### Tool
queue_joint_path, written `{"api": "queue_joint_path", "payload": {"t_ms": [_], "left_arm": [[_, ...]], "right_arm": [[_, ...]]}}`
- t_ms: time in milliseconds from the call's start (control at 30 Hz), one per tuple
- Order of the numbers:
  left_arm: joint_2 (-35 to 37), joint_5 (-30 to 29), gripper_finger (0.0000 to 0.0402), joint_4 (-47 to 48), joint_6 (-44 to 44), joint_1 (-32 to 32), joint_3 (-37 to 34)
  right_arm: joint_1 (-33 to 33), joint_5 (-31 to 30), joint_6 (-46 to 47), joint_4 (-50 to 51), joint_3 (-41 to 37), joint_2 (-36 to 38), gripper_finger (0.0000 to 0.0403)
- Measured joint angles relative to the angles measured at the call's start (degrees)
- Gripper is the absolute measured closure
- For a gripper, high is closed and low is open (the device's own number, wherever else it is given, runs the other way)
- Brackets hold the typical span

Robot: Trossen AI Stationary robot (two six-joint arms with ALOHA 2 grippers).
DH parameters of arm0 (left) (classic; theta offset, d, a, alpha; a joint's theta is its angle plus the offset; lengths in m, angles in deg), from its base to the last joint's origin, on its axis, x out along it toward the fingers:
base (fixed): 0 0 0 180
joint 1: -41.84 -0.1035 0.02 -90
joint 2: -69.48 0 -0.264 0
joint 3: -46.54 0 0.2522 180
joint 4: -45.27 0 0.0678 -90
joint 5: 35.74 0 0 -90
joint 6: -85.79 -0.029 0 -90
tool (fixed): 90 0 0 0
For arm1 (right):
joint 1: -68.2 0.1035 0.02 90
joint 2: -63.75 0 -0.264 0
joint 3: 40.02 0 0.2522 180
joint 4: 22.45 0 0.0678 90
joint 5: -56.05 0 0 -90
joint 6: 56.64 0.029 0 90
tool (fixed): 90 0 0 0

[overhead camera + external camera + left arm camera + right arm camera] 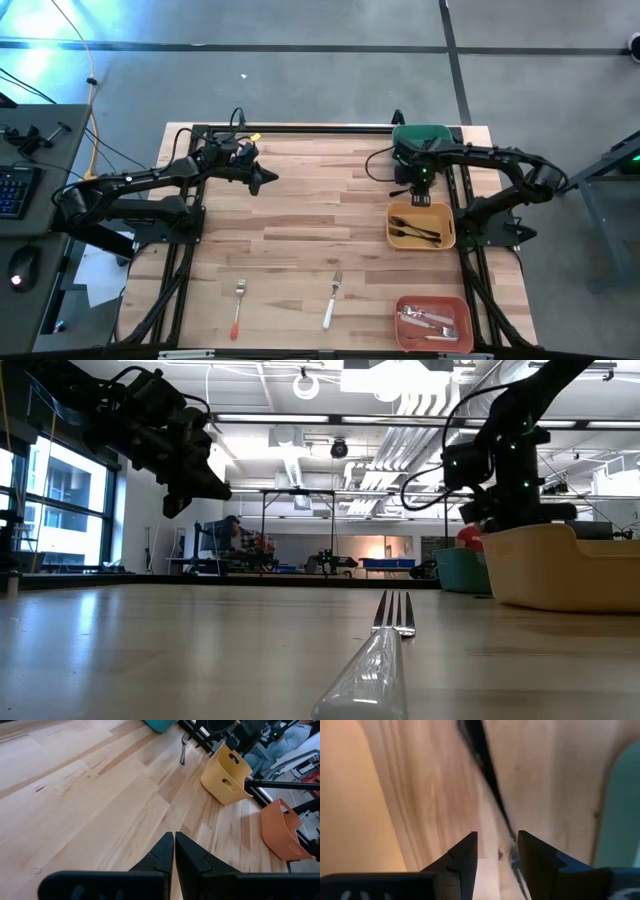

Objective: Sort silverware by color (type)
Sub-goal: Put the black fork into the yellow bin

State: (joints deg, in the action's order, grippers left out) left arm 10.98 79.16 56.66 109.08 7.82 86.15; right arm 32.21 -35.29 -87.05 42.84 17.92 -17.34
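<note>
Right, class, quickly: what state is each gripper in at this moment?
Left gripper: shut, holding nothing.
Right gripper: open, astride a black-handled utensil on the table.

Both slim six-joint arms are matte black, with thin black cables looped along them. The right arm's wrist [423, 177] shows a small green light. The pointed black fingers [165, 851] taper like wedges.

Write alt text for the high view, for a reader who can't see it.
Overhead view of a wooden table: the right gripper hangs at the far end of a yellow bin holding dark-handled forks, while the left gripper hovers, fingers shut, over bare wood. A red-handled fork and a white-handled fork lie near the front edge, beside a red bin of silverware.
</note>
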Motion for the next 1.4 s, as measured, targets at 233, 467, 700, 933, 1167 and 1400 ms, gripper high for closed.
{"api": "queue_joint_path", "payload": {"t_ms": [233,467,700,933,1167,1400], "left_arm": [[0.0,0.0,0.0392,0.02,0.02,-0.02,-0.01],[0.0,-0.02,0.0392,0.07,0.17,-0.02,-0.01],[0.0,0.0,0.0392,0.77,0.49,-0.02,0.0],[0.0,-0.01,0.0392,1.17,0.17,-0.02,0.01],[0.0,0.0,0.0392,1.18,0.17,-0.02,0.0],[0.0,0.0,0.0392,1.17,0.13,0.0,0.0]], "right_arm": [[0.02,-1.48,-1.35,-4.13,-3.85,-0.9,0.0277],[0.0,-1.71,-1.56,-7.95,-3.72,-5.48,0.0277],[0.0,-1.65,-1.54,-6.63,-2.53,-9.03,0.0313],[-1.56,0.99,-1.42,-5.37,-0.95,-9.3,0.0394],[-1.98,2.98,-0.03,0.34,0.99,-9.28,0.0401],[-1.97,2.89,2.89,6.02,8.2,-7.06,0.0402]]}}
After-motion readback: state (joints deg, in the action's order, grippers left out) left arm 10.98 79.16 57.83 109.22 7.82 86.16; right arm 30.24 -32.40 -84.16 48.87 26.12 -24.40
